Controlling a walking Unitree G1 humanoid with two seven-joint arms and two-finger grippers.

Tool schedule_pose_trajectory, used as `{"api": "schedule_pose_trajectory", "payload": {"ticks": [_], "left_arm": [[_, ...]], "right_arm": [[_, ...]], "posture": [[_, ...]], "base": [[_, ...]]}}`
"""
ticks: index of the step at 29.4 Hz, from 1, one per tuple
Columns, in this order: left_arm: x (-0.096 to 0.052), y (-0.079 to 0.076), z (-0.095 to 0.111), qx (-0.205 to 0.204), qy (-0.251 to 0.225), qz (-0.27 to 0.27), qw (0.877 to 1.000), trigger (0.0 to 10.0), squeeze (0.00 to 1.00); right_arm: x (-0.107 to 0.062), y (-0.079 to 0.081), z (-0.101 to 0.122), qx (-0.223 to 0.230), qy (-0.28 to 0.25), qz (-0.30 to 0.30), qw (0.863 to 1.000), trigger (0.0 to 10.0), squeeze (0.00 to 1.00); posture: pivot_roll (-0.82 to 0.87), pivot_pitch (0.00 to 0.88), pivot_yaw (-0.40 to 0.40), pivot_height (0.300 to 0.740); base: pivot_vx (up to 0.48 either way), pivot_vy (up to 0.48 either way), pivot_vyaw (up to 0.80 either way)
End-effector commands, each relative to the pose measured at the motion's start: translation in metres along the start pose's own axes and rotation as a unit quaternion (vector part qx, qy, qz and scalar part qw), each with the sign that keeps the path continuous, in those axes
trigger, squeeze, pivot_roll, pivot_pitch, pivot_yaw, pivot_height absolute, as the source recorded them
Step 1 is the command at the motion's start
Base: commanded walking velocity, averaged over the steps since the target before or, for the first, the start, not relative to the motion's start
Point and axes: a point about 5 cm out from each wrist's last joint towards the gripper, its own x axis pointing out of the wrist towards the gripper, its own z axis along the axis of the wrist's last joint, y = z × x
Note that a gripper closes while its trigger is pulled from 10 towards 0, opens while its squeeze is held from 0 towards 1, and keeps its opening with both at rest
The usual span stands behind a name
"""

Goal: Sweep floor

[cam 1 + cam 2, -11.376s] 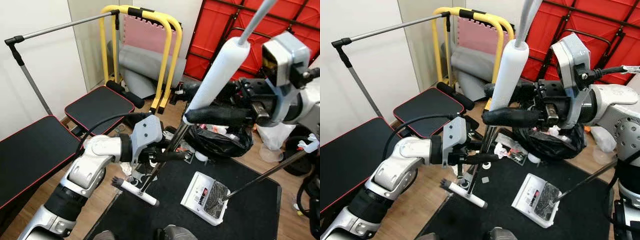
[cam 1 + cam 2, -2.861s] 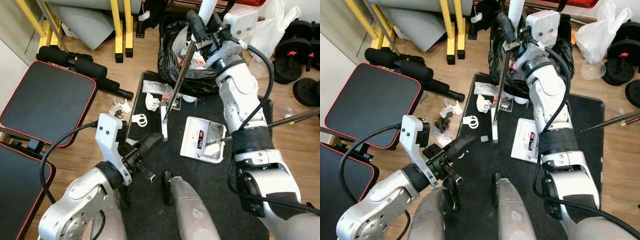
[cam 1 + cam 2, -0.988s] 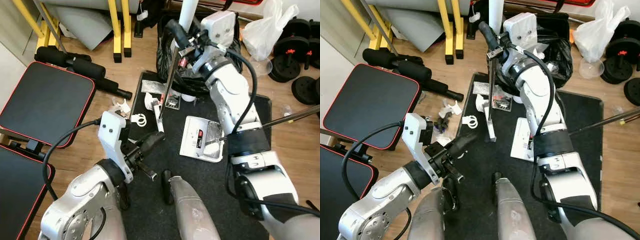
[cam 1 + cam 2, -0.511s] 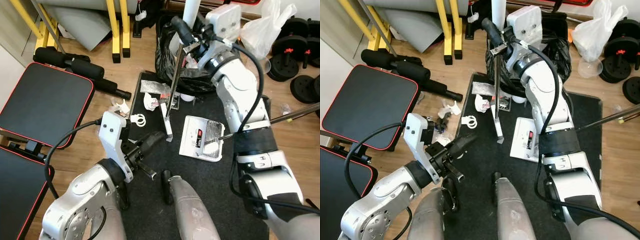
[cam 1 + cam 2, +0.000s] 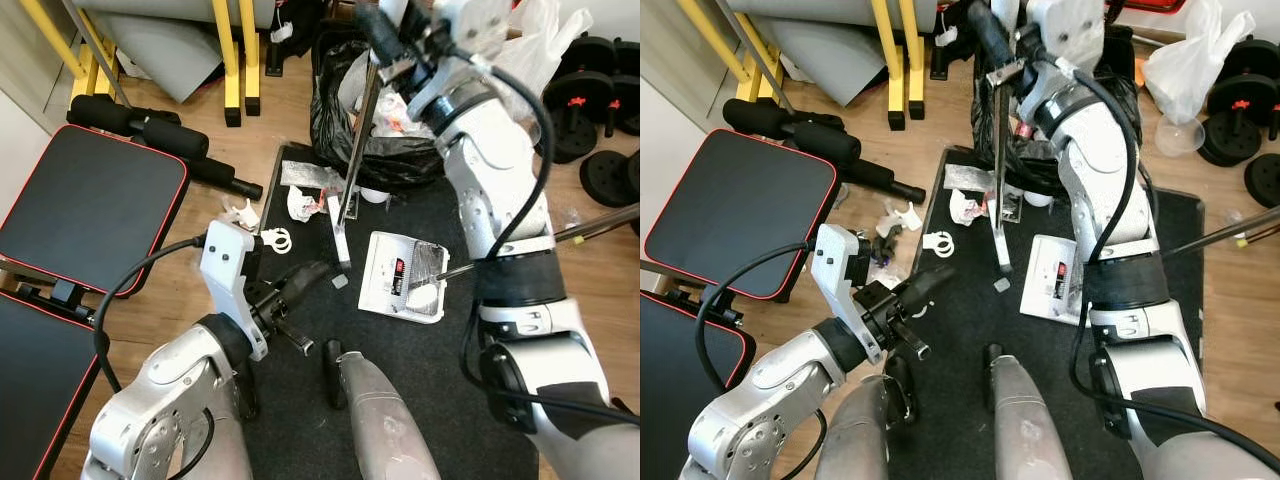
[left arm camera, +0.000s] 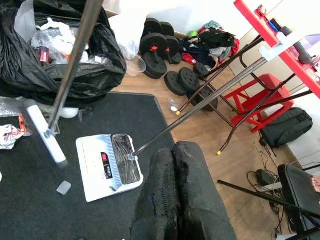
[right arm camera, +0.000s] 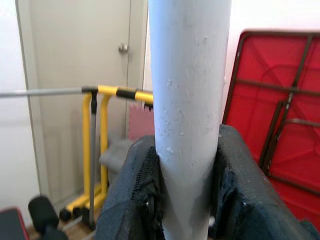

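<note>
My right gripper is shut on the white foam grip of the broom handle. The white broom head rests on the black mat just left of the white dustpan. A small grey scrap lies on the mat between the head and the pan. Crumpled paper and a white ring lie at the mat's left edge. My left gripper is shut and holds nothing, low over the mat.
A black trash bag stands behind the mat. Black benches and a yellow frame are on the left. Weight plates and a white bag are on the right. The dustpan's long metal handle runs right.
The broom head swept right along the mat toward the dustpan, then drew back a little, leaving the grey scrap beside the pan. My right gripper moved down and forward. The left arm moved across and down.
</note>
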Motion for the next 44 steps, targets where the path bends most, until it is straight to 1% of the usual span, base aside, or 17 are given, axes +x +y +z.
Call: {"api": "schedule_pose_trajectory", "payload": {"ticks": [1,2,3,5,6,7,10,12,14,15,16,19,23,24,32,34,44], "left_arm": [[0.000,-0.004,-0.007,-0.007,0.009,-0.020,1.000,10.0,0.00],[0.000,-0.003,-0.008,-0.007,0.009,-0.019,1.000,10.0,0.00],[0.001,-0.003,-0.008,-0.004,0.009,-0.018,1.000,10.0,0.00],[0.001,-0.003,-0.009,-0.001,0.008,-0.018,1.000,10.0,0.00],[0.002,-0.002,-0.009,0.000,0.008,-0.018,1.000,10.0,0.00],[0.002,-0.002,-0.009,0.000,0.008,-0.018,1.000,10.0,0.00],[0.003,-0.002,-0.011,0.007,0.008,-0.015,1.000,10.0,0.00],[0.004,-0.001,-0.012,0.008,0.008,-0.014,1.000,10.0,0.00],[0.005,0.000,-0.013,0.012,0.010,-0.016,1.000,10.0,0.00],[0.005,0.000,-0.013,0.012,0.010,-0.016,1.000,10.0,0.00],[0.007,0.001,-0.015,0.013,0.010,-0.017,1.000,10.0,0.00],[0.008,0.001,-0.016,0.014,0.010,-0.017,1.000,10.0,0.00],[0.008,0.001,-0.016,0.014,0.009,-0.017,1.000,10.0,0.00],[0.009,0.002,-0.018,0.014,0.009,-0.017,1.000,10.0,0.00],[0.012,0.003,-0.023,0.009,0.006,-0.016,1.000,10.0,0.00],[0.012,0.002,-0.025,0.005,0.007,-0.020,1.000,10.0,0.00],[0.012,0.003,-0.026,0.005,0.007,-0.020,1.000,10.0,0.00]], "right_arm": [[0.002,0.005,0.016,0.012,-0.037,0.007,0.999,10.0,0.00],[0.001,0.006,0.016,0.021,-0.037,0.008,0.999,10.0,0.00],[0.000,0.011,0.012,0.065,-0.026,0.001,0.998,10.0,0.00],[-0.004,0.020,0.003,0.127,-0.008,-0.009,0.992,10.0,0.00],[-0.005,0.024,0.000,0.145,-0.002,-0.012,0.989,10.0,0.00],[-0.005,0.024,0.000,0.145,-0.002,-0.012,0.989,10.0,0.00],[-0.012,0.045,-0.010,0.176,0.021,-0.006,0.984,10.0,0.00],[-0.014,0.049,-0.013,0.180,0.027,-0.007,0.983,10.0,0.00],[-0.017,0.062,-0.022,0.191,0.053,-0.011,0.980,10.0,0.00],[-0.017,0.062,-0.022,0.191,0.053,-0.011,0.980,10.0,0.00],[-0.019,0.076,-0.025,0.197,0.070,-0.004,0.978,10.0,0.00],[-0.019,0.080,-0.025,0.202,0.077,0.001,0.976,10.0,0.00],[-0.020,0.080,-0.024,0.204,0.079,0.000,0.976,10.0,0.00],[-0.020,0.084,-0.023,0.216,0.080,0.004,0.973,10.0,0.00],[-0.019,0.087,-0.011,0.204,0.057,0.015,0.977,10.0,0.00],[-0.017,0.086,0.001,0.202,0.033,0.032,0.978,10.0,0.00],[-0.021,0.086,-0.003,0.188,0.037,0.027,0.981,10.0,0.00]], "posture": [[-0.17,0.337,-0.147,0.740],[-0.17,0.337,-0.147,0.740],[-0.17,0.328,-0.148,0.740],[-0.17,0.318,-0.148,0.740],[-0.17,0.318,-0.148,0.740],[-0.17,0.318,-0.148,0.740],[-0.15,0.304,-0.148,0.740],[-0.15,0.300,-0.148,0.740],[-0.15,0.288,-0.143,0.740],[-0.15,0.288,-0.143,0.740],[-0.15,0.279,-0.142,0.740],[-0.15,0.279,-0.142,0.740],[-0.15,0.277,-0.142,0.740],[-0.15,0.270,-0.143,0.740],[-0.16,0.249,-0.147,0.740],[-0.17,0.228,-0.142,0.740],[-0.16,0.237,-0.136,0.740]], "base": [[0.000,0.000,0.00],[0.000,0.000,0.00],[0.000,0.000,0.00],[0.000,0.000,0.00],[0.000,0.000,0.00],[0.000,0.000,0.00],[0.000,0.000,0.00],[0.000,0.000,0.00],[0.000,-0.304,0.00],[0.000,-0.304,0.00],[0.000,-0.322,0.00],[0.000,-0.322,0.00],[0.000,-0.322,0.00],[0.000,-0.326,0.00],[0.000,-0.331,0.00],[0.000,-0.330,0.00],[0.000,-0.330,0.00]]}}
